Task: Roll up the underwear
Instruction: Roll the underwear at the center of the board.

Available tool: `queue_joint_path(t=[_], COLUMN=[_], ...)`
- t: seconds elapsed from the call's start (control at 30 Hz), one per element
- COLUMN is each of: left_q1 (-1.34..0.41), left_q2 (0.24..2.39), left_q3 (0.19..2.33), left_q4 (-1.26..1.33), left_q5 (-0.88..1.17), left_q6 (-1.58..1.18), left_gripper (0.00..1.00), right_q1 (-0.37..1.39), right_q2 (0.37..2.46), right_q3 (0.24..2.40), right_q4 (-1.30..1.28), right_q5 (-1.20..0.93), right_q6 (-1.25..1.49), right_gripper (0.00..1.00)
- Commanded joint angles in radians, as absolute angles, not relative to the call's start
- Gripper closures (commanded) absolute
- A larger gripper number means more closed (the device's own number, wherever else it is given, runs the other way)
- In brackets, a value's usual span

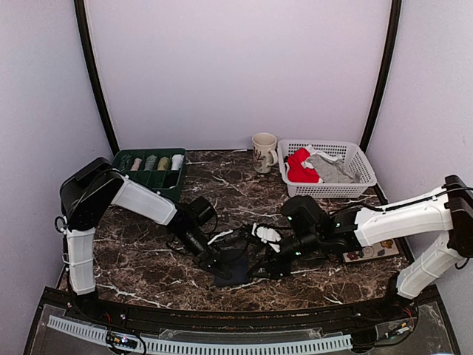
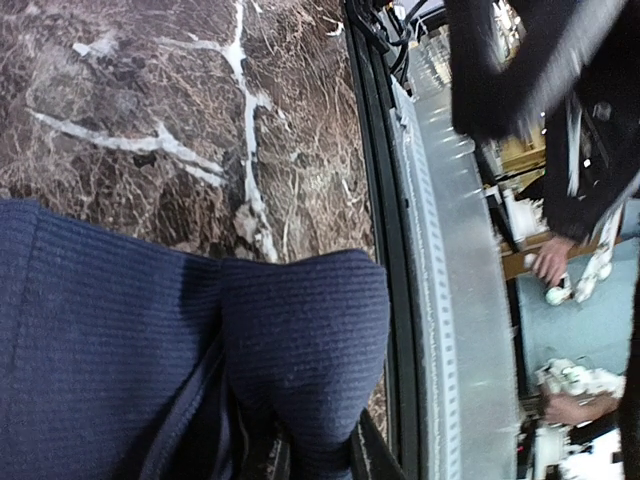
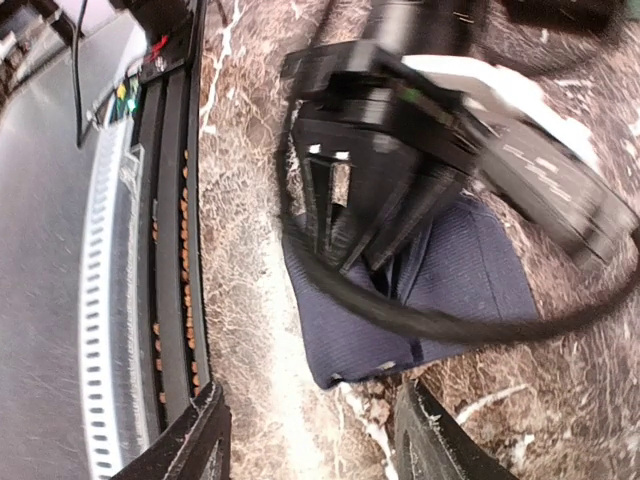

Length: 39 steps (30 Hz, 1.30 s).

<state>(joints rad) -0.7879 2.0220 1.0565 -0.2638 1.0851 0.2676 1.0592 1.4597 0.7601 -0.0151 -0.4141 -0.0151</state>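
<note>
The dark navy underwear [image 1: 235, 270] [image 2: 300, 330] [image 3: 350, 320] lies bunched on the marble table near its front edge. My left gripper [image 1: 216, 262] [image 2: 310, 455] [image 3: 370, 190] is shut on a fold of this cloth at its left side, and the fabric bulges out past the fingers. Just to the right of the garment, my right gripper [image 1: 260, 266] [image 3: 315, 440] stands open, its fingers [image 3: 200, 440] straddling bare marble with nothing between them. A red underwear [image 1: 299, 166] and a light grey one [image 1: 332, 170] lie in the white basket [image 1: 367, 177] at the back right.
A green tray [image 1: 148, 151] holding several rolled garments stands at the back left. A patterned mug [image 1: 263, 152] sits beside the basket. A flat card [image 1: 369, 253] lies under the right arm. The table's front rail [image 2: 410, 250] runs close to the navy cloth.
</note>
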Motion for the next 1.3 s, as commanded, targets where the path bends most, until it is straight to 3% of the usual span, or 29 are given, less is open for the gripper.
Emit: queue_joint_path(t=[0.0, 0.47, 0.87, 0.93, 1.0, 1.07, 1.27], left_q1=[-0.783, -0.773, -0.772, -0.772, -0.772, -0.771, -0.714], left_q2=[2.128, 2.199, 2.200, 2.199, 2.195, 2.186, 2.060], left_q3=[1.109, 1.187, 1.189, 1.191, 1.194, 1.196, 1.163], left_q4=[-0.471, -0.546, -0.548, -0.547, -0.548, -0.550, -0.480], left_q5=[1.017, 1.035, 1.048, 1.045, 1.045, 1.046, 1.041], left_q6=[0.262, 0.250, 0.277, 0.282, 0.286, 0.286, 0.238], left_gripper=[0.83, 0.78, 0.77, 0.76, 0.73, 0.67, 0.57], right_q1=[1.115, 1.208, 1.210, 1.209, 1.209, 1.209, 1.202], right_q2=[1.522, 1.729, 1.796, 1.795, 1.797, 1.800, 1.804], right_q3=[0.824, 0.963, 0.948, 0.943, 0.943, 0.950, 0.955], right_q4=[-0.010, -0.062, -0.081, -0.081, -0.084, -0.094, -0.134], right_q5=[-0.295, -0.167, 0.019, 0.023, 0.006, -0.013, -0.145], right_q6=[-0.136, -0.273, -0.294, -0.299, -0.301, -0.293, -0.230], right_gripper=[0.47, 0.49, 0.50, 0.57, 0.81, 0.97, 1.00])
